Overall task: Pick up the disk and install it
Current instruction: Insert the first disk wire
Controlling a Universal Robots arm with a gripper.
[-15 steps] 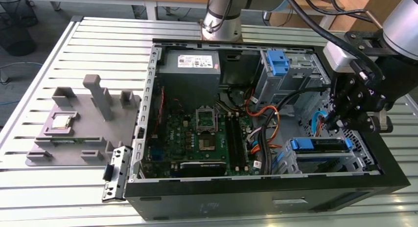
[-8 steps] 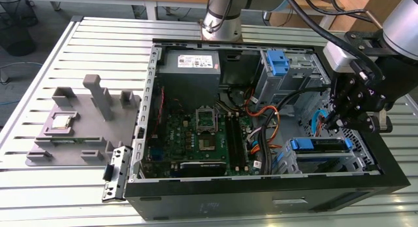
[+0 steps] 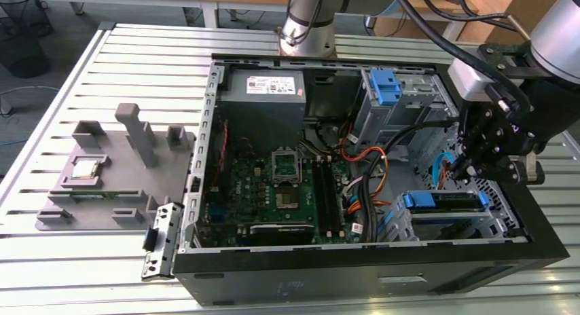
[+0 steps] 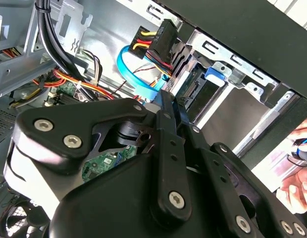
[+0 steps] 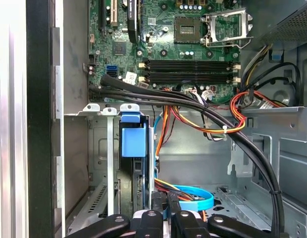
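**End effector nearly closed beside seated disk**

End effector (image 3: 464, 170) down inside open computer case (image 3: 363, 288), at the corner on the exterior view's right. Fingers (image 5: 156, 210) drawn almost together in both wrist views, just a thin slit between. Blue flat data cable clamped in them. Tips (image 4: 166, 101) just beside the black connector with red and yellow wires (image 4: 161, 37); cannot tell if touching it.

Disk (image 3: 441, 201) already sitting in the lower drive cage, below the end effector in the exterior view. Not held. Blue plastic bracket along its near edge, silver body mostly hidden by cage metal. In first wrist view seen edge-on: blue tab (image 5: 132, 141) on top, dark thin body running down into the bay. In second wrist view, blue tab (image 4: 216, 74) and dark disk end between silver cage rails, just beyond the fingertips.

Second blue bracket (image 3: 385, 87) in upper cage. Green motherboard (image 3: 263, 186) flat in case floor, grey power-supply box (image 3: 263, 91) at far end. Grey fixture (image 3: 100, 186) with small square chip (image 3: 86, 168) on slatted bench (image 3: 91, 274), well apart from case. Person's hand (image 4: 297, 191) at edge of second wrist view.
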